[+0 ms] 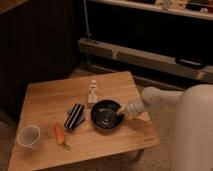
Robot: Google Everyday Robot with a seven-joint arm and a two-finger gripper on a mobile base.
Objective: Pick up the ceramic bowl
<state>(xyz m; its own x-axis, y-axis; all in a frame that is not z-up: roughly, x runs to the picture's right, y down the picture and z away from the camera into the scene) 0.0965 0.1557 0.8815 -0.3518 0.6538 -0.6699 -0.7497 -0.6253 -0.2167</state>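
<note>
Our pincer [121,113] sits at the ceramic bowl's [102,116] arm-side rim. Whether it is gripping, we cannot tell.

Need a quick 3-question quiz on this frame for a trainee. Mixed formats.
1. True or false: the gripper hovers over the plastic cup.
2. Which item stands nearest the table's far edge? A) small bottle B) carrot C) ceramic bowl
3. How many loose items sit on the table?
Key: 1 false, the gripper is at the ceramic bowl's rim, on the arm's side. 2 A. 3 five.
</note>
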